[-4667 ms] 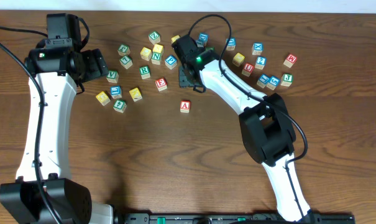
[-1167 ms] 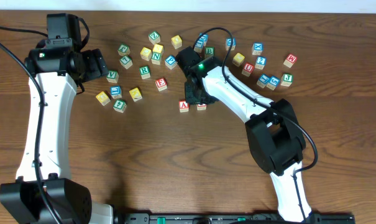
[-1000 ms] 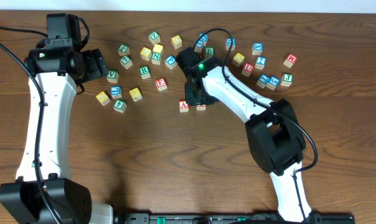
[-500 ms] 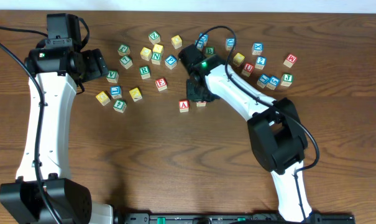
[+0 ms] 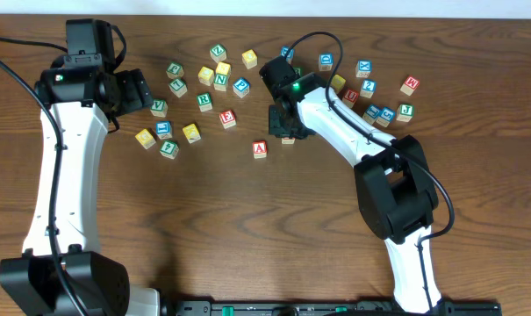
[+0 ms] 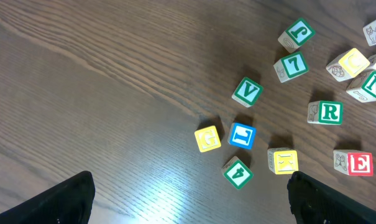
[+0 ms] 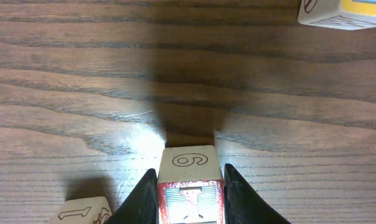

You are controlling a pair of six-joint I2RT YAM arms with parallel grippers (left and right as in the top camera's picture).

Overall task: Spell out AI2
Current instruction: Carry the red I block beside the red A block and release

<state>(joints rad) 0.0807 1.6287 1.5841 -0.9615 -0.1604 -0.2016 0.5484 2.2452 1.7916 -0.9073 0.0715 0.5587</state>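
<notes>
Logging wooden table (image 5: 247, 237) filling the overhead view, far edge running along the top of frame. Bare wood spreading from mid-table down to the near edge, giving the widest room for moving.

Seeing left arm (image 5: 68, 167) standing up the left side and right arm (image 5: 335, 132) reaching from the near right corner toward mid-table.

Noting left cluster (image 5: 204, 101) of lettered blocks lying between the two grippers, and right cluster (image 5: 379, 110) lying beyond the right arm, near the far edge. Not managing to pick out a 2 block at this resolution.

Finding left gripper (image 6: 188, 186) hovering with fingers spread wide, both tips sitting at the bottom corners of the left wrist view. Seeing V block (image 6: 247, 91), L block (image 6: 242, 135) and 4 block (image 6: 237, 172) lying ahead of it, with open wood stretching to their left.

Finding right gripper (image 7: 189, 173) clamping the I block (image 7: 189, 199), fingers (image 7: 144, 199) pressing both its sides. Reading a 6 or 9 on its plain side face. Not being able to tell whether it is resting on the wood or raised.

In overhead, placing I block (image 5: 288, 139) just right of and slightly beyond A block (image 5: 260, 149), a small gap separating them. Seeing open wood flanking A block on its left and near sides.
</notes>
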